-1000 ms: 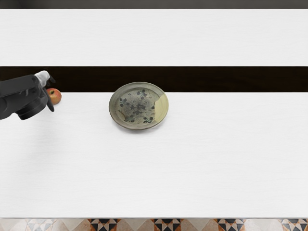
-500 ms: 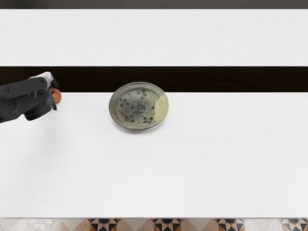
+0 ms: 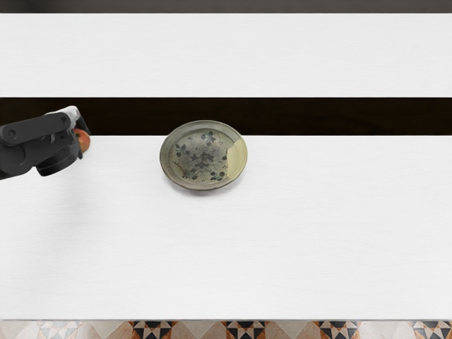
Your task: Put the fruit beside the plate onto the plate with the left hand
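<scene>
Locate the left hand (image 3: 51,146) at the left edge of the table (image 3: 318,233); you cannot tell its grip state. The fruit (image 3: 84,140) is at its right side, partly hidden. The plate (image 3: 241,154) lies well apart, further right: expect to carry the fruit rightward

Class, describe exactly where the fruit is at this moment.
In the head view the fruit is at the far edge of the table, on the left, partly hidden behind the left hand, well left of the plate.
</scene>
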